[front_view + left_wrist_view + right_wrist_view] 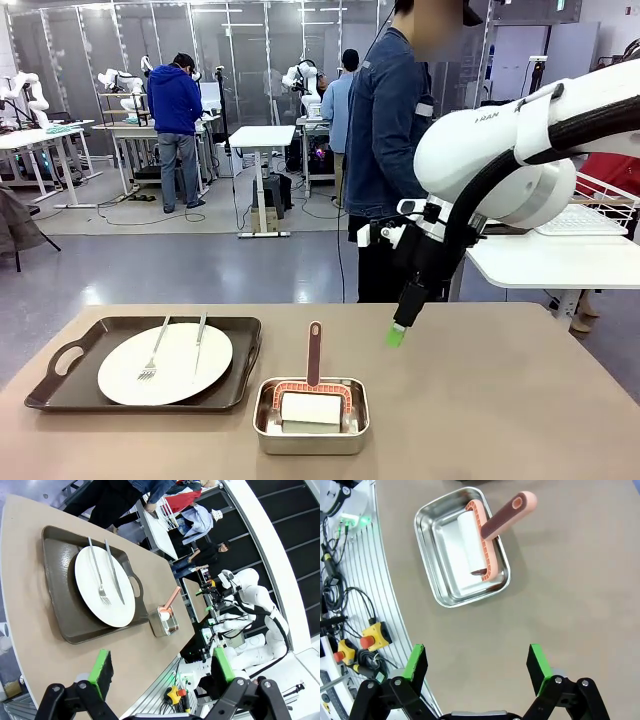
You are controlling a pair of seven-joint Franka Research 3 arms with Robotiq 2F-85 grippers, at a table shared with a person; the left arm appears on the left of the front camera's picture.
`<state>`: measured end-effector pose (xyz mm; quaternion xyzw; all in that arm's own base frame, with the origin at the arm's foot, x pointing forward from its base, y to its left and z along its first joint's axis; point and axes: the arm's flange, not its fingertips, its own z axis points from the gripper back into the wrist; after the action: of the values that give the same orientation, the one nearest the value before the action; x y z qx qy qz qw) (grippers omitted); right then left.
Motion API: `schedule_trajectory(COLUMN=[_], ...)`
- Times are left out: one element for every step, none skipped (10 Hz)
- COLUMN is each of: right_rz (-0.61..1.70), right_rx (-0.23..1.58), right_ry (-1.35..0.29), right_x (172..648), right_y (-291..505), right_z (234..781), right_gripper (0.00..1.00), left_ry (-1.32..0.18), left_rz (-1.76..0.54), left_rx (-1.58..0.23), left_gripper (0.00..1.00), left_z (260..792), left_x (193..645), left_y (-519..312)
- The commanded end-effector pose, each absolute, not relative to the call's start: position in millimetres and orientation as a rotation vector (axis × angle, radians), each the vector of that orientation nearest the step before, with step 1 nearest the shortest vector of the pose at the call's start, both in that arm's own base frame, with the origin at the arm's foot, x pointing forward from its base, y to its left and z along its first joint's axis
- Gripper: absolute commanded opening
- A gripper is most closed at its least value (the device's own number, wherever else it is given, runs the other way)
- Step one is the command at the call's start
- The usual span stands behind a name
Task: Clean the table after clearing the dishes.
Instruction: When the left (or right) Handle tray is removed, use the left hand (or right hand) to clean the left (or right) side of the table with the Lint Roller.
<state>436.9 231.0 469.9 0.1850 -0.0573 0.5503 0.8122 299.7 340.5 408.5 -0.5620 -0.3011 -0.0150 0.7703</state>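
Tan table (520,410) before me carries a dark tray (243,340) toward its far left corner, with a white plate (178,375), fork (155,352) and knife (200,345) on it. Just beside the tray, at the near edge, a steel pan (310,443) holds a pink roller (312,407). My right claw (477,662) hangs spread and empty over bare tabletop near the pan. My left claw (162,666) is spread and empty too.

The table (480,400) bears a brown tray (236,340) and steel pan (310,443) — perhaps touching.
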Motion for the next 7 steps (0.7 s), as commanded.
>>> schedule_trajectory(right_rz=[1.171,1.171,1.171,1.168,1.274,1.355,1.434], right_rx=[0.415,0.415,0.415,0.397,0.348,0.301,0.256], right_ry=[-0.123,-0.123,-0.123,-0.126,-0.070,-0.037,0.009], right_x=[435.7,435.7,435.7,439.5,449.3,464.7,480.0], right_y=[231.0,231.0,231.0,227.3,255.0,285.4,316.2], right_z=[474.2,474.2,474.2,472.5,479.4,488.6,493.9], right_gripper=[1.00,1.00,1.00,1.00,1.00,1.00,1.00], left_ry=[-0.652,-0.652,-0.652,-0.652,-0.652,-0.652,-0.652], left_rz=[-0.034,-0.034,-0.034,-0.034,-0.034,-0.034,-0.034], left_rx=[-1.220,-1.220,-1.220,-1.220,-1.220,-1.220,-1.220], left_gripper=[1.00,1.00,1.00,1.00,1.00,1.00,1.00], left_z=[410.1,410.1,410.1,410.1,410.1,410.1,410.1], left_x=[296.0,296.0,296.0,296.0,296.0,296.0,296.0], left_y=[341.6,341.6,341.6,341.6,341.6,341.6,341.6])
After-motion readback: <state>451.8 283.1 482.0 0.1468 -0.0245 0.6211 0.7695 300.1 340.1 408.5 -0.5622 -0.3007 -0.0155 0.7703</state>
